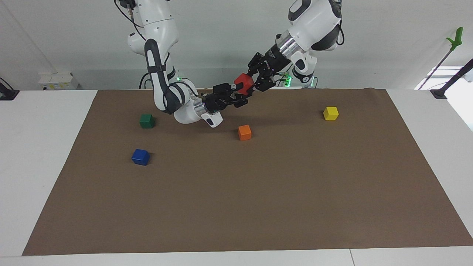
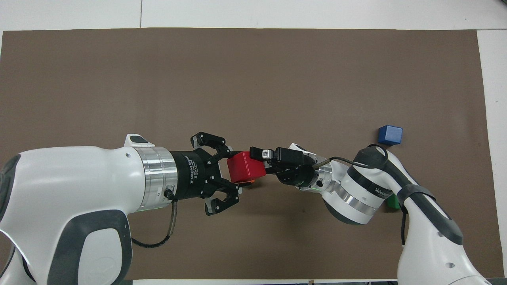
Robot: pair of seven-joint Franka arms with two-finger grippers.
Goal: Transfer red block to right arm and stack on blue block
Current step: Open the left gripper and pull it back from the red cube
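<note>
The red block (image 1: pixel 242 82) (image 2: pixel 244 170) hangs in the air between both arms, over the mat near the orange block. My left gripper (image 1: pixel 252 82) (image 2: pixel 234 169) is around it from the left arm's end. My right gripper (image 1: pixel 239 92) (image 2: pixel 260 162) is shut on the same block from the right arm's end. The blue block (image 1: pixel 140 156) (image 2: pixel 390 135) lies on the brown mat toward the right arm's end, farther from the robots than the green block, with nothing on it.
An orange block (image 1: pixel 244 132) lies on the mat below the handover spot. A green block (image 1: pixel 146 120) sits by the right arm's elbow. A yellow block (image 1: pixel 330 113) lies toward the left arm's end. The brown mat (image 1: pixel 258 207) covers most of the table.
</note>
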